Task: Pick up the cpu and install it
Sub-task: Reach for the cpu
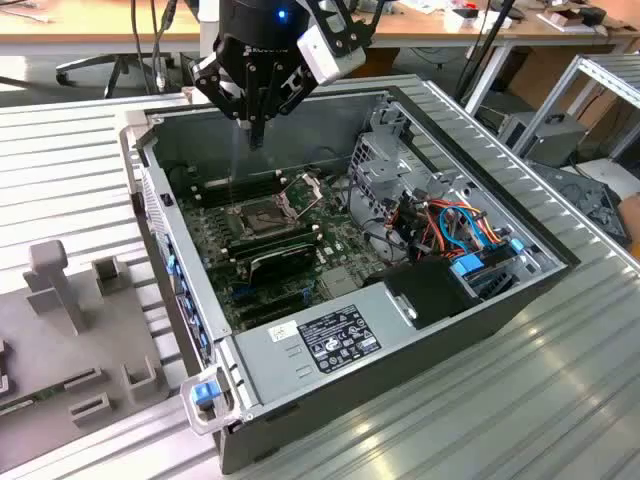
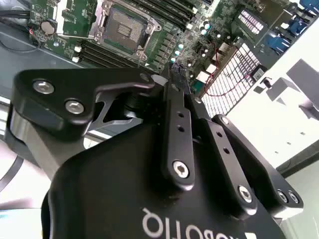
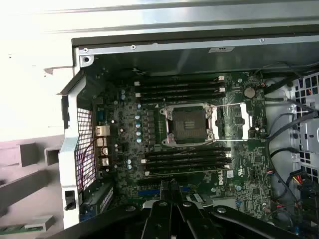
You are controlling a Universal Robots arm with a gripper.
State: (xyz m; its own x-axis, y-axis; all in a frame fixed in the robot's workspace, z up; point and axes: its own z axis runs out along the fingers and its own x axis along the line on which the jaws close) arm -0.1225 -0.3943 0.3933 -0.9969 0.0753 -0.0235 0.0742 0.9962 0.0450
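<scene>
Plainly, the claw (image 1: 256,132) hangs clenched over the open computer case (image 1: 300,360), its two fingers pressed together with nothing I can make out between them. Where the cpu lies I cannot tell. The one socket (image 3: 187,124) looks bare, its metal frame (image 3: 234,119) swung aside. By my judgement the chip will be light, stiff and thin, and easily harmed on its contact face, so it wants holding by two opposite edges, kept level. Counted: one claw, one case on the bench (image 1: 560,400), one socket, and two banks of long black memory slots (image 3: 184,160) flanking it.
</scene>
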